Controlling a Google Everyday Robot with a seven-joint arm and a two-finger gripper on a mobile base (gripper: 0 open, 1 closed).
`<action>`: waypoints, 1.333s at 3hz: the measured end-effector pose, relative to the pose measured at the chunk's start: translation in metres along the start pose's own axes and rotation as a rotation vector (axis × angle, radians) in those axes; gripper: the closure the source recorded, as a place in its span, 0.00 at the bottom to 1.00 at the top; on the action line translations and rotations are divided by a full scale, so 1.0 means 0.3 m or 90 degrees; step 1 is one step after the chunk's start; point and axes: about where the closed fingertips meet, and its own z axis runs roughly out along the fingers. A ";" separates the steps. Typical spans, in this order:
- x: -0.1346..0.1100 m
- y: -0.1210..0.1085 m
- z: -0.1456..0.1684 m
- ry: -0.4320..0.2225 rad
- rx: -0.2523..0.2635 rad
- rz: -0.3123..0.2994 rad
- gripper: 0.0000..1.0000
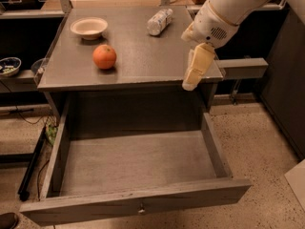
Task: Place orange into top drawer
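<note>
The orange [104, 57] is round and orange-red and sits on the grey tabletop [143, 56], left of centre. The top drawer [136, 163] below is pulled fully open and holds nothing; its front panel has a small metal knob [141, 207]. My gripper [189, 84] hangs on the white arm [224, 13] over the tabletop's front right corner. It points down and stands well to the right of the orange, apart from it.
A cream bowl [89, 26] stands at the back left of the tabletop and a plastic bottle [159, 21] lies at the back centre. A grey shelf arm [243, 67] juts out on the right. A dark cabinet [286, 89] stands at far right, cables [33, 166] at lower left.
</note>
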 end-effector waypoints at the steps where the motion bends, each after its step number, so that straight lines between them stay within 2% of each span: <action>1: 0.000 0.000 0.000 0.000 0.000 0.000 0.00; 2: -0.014 -0.012 0.032 -0.026 -0.017 -0.001 0.00; 3: -0.087 -0.061 0.103 -0.077 -0.045 -0.007 0.00; 4: -0.223 -0.140 0.186 -0.130 -0.076 -0.034 0.00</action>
